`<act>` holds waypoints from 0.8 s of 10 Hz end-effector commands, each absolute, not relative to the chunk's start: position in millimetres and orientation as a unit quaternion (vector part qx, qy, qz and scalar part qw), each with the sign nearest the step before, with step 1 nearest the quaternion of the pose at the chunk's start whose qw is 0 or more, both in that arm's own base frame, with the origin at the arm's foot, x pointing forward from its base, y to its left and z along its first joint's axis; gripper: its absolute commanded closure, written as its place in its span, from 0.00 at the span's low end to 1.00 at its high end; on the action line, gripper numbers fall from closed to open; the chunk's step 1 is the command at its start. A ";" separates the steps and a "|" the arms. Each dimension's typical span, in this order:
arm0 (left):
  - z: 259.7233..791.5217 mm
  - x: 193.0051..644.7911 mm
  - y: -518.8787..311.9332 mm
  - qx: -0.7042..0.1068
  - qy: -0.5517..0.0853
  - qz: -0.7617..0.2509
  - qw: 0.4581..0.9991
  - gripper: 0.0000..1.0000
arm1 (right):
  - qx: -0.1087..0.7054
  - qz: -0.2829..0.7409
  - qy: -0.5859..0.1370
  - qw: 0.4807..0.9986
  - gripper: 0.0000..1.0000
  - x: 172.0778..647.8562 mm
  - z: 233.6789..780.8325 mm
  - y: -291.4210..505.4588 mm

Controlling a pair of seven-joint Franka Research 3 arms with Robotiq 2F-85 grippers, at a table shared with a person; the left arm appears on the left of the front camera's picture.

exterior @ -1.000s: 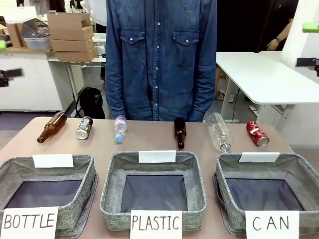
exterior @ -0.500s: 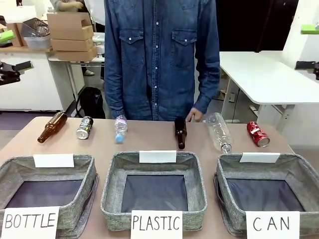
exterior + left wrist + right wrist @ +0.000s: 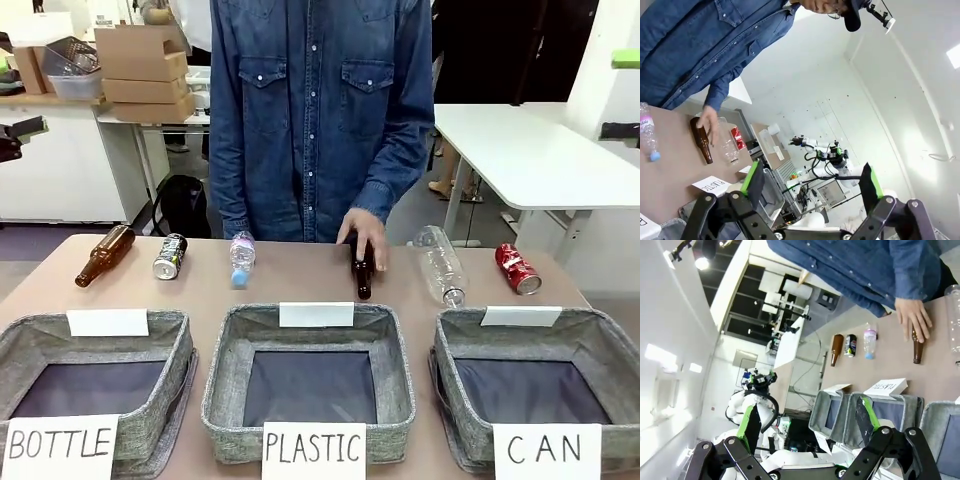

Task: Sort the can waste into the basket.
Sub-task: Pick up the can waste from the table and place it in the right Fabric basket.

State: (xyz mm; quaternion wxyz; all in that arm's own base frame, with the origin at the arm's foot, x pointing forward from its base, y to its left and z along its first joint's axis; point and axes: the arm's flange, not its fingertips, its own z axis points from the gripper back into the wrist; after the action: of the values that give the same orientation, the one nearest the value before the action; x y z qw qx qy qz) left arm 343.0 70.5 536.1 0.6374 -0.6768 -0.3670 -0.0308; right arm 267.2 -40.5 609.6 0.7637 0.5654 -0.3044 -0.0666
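Front view: a person's hand (image 3: 362,236) touches the middle bottle (image 3: 362,275); the red can (image 3: 517,269) lies beyond the CAN basket (image 3: 612,342). Left gripper (image 3: 810,180) and right gripper (image 3: 807,420): fingers spread apart, empty.

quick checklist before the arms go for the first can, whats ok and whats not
1. Cans free to grasp: ok. The red can and the black can both lie on the table's far side with nothing on them.
2. CAN basket ready: ok, nothing lies inside.
3. Left gripper: ok, open with nothing between its fingers.
4. Right gripper: ok, open with nothing between its fingers.
5. Person out of the workspace: not ok. The person's hand is on or just over the dark bottle at mid-table.
6. Room around the red can: ok. The clear bottle lies beside it, apart.
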 end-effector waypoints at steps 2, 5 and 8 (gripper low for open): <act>537.7 344.7 68.2 -0.687 -0.366 -0.025 0.628 0.00 | 0.375 -0.118 -0.282 0.875 0.00 284.4 594.6 -36.6; 537.7 344.7 68.2 -0.687 -0.366 -0.025 0.628 0.00 | 0.125 -0.164 -0.200 0.958 0.00 289.1 576.6 -55.9; 537.7 344.7 68.2 -0.687 -0.366 -0.025 0.628 0.00 | 0.169 -0.228 -0.349 0.893 0.00 270.3 594.0 -78.1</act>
State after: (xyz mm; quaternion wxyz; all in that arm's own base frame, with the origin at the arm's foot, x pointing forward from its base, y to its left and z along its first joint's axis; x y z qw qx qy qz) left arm 344.9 69.7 534.3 0.6361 -0.6790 -0.3655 -0.0287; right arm 281.4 -80.8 577.8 0.9262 0.1404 -0.2845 -0.2035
